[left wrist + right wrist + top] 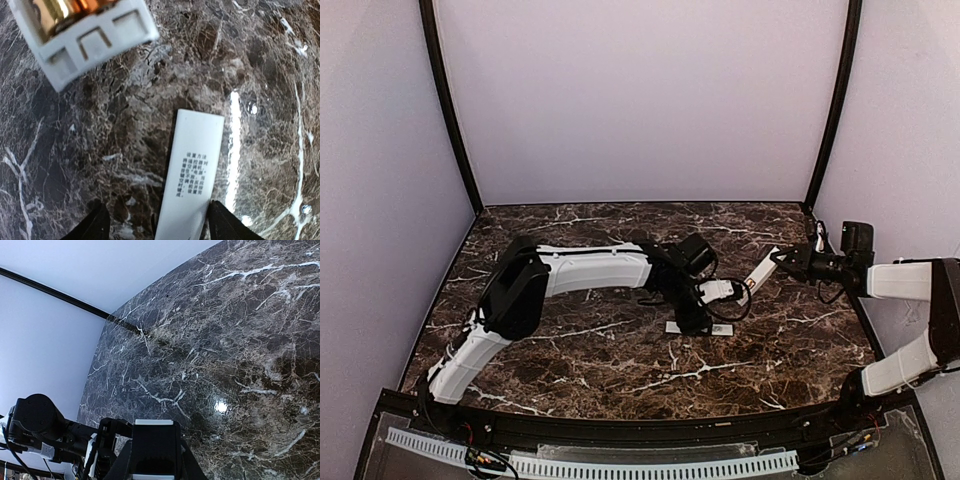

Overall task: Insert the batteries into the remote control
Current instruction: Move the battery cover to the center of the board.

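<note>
The right claw [782,258] is clamped on one end of the remote control [761,270], its two fingers pressed against the sides with no gap showing. The remote is a slim white bar. From the right wrist camera the gripped end looks dark with a white edge at its tip. It is held off the desk [600,360], slanting from the right claw down towards the middle. At its free end, seen from the left wrist camera, the back is uncovered: a white plastic frame with small square ribs, and a shiny gold battery [62,12] lying in the open compartment. That end is cut off by the picture's edge, so whether more than one is seated there I cannot tell. The left claw [157,210] stands just beside that free end, pointing down at the desk. Its jaws are apart and hold nothing, and the dark fingertips [95,225] show at either side of the bottom of its view. Between and below them a thin flat white cover strip [192,170] with small grey print lies on the dark, white-veined marble top. Its right edge touches the right-hand finger as far as the view shows, and it is apart from the remote.
</note>
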`<act>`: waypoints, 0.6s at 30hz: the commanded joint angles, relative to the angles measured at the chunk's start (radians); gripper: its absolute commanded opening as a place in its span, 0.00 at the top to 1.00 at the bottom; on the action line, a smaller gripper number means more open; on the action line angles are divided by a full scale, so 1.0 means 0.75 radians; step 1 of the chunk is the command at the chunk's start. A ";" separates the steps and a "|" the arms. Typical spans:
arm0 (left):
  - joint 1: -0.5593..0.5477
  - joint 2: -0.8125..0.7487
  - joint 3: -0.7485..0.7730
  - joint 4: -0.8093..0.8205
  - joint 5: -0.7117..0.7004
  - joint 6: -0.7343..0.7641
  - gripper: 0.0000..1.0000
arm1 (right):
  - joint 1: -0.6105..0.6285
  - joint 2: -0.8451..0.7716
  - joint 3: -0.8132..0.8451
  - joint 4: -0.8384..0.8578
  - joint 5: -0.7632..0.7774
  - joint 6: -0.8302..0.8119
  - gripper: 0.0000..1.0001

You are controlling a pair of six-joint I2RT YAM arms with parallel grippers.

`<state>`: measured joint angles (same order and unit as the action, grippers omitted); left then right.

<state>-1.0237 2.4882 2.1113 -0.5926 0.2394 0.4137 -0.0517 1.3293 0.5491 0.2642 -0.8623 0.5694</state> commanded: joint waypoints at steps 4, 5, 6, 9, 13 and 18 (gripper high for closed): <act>-0.026 0.083 0.079 -0.207 0.028 0.040 0.46 | 0.010 -0.007 0.015 0.015 -0.002 -0.021 1.00; -0.026 0.083 0.072 -0.225 0.025 0.041 0.50 | 0.008 -0.001 0.014 0.017 -0.003 -0.021 1.00; -0.026 0.083 0.056 -0.266 0.020 0.047 0.55 | 0.009 0.004 0.017 0.020 -0.008 -0.021 1.00; -0.026 0.076 0.010 -0.347 -0.019 0.066 0.62 | 0.011 0.016 0.011 0.036 -0.016 -0.016 1.00; -0.016 0.040 -0.091 -0.440 -0.067 0.052 0.69 | 0.024 0.035 0.009 0.046 -0.020 -0.014 1.00; 0.016 -0.111 -0.357 -0.409 -0.097 -0.007 0.74 | 0.060 0.059 0.011 0.058 -0.017 -0.010 1.00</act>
<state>-1.0294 2.4283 2.0235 -0.6952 0.2192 0.4477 -0.0284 1.3582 0.5491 0.2623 -0.8631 0.5591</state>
